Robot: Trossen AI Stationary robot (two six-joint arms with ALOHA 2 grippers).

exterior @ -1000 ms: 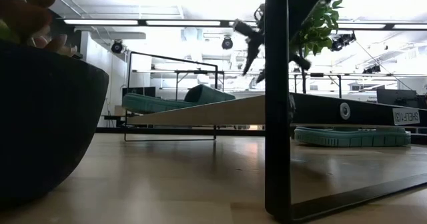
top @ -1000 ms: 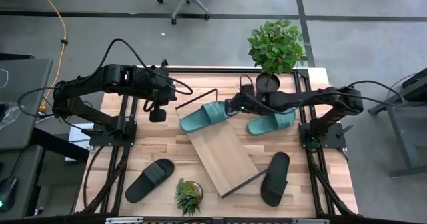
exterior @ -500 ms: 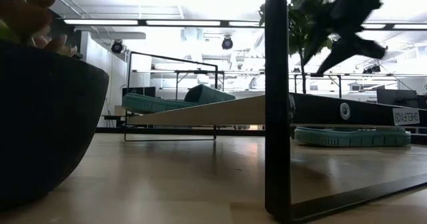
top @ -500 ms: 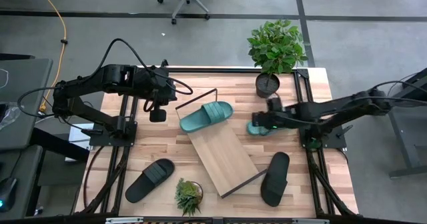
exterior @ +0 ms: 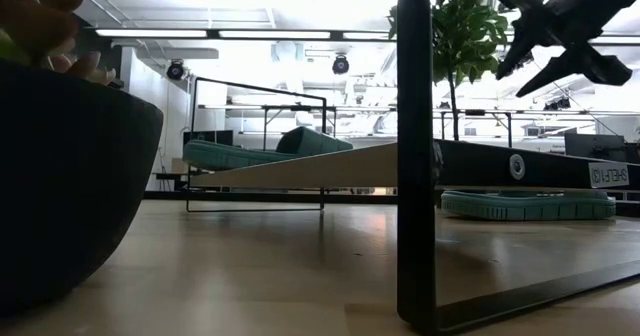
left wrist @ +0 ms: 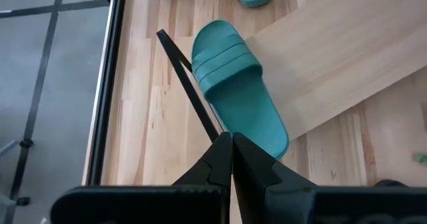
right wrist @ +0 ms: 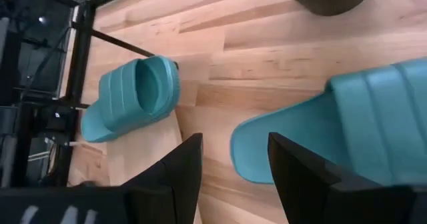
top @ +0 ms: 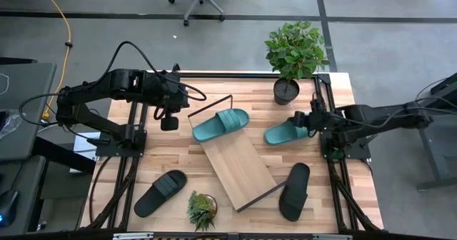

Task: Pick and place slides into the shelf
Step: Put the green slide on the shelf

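**One teal slide on the shelf, three on the table**

I see my right gripper (top: pixel 305 118) up in the air with its fingers spread apart and nothing between them. Just under and beside its tips lies a teal slide (top: pixel 289 132) flat on the table (top: pixel 178 151). It is open at the toe and has a wide strap with ribs across it. In the right wrist view its rounded end shows close in front of the fingers (right wrist: pixel 175 177).

Farther out from that gripper, toward my left arm, the other teal slide (top: pixel 221 124) sits on the far end of the shelf (top: pixel 239 168). The shelf is a long light wood board on a thin black wire frame. From the low view the slide rests right on the far end.

My left gripper (top: pixel 168 121) waits above the table, fingers pressed tight together, holding nothing. The shelf's teal slide lies just ahead of it.

One black slide (top: pixel 294 191) lies by the near end of the shelf, on my right arm's side. The other black slide (top: pixel 161 193) lies on my left arm's side, next to a small plant (top: pixel 202 209). A big potted plant (top: pixel 294 58) stands at the far edge, near the right gripper.
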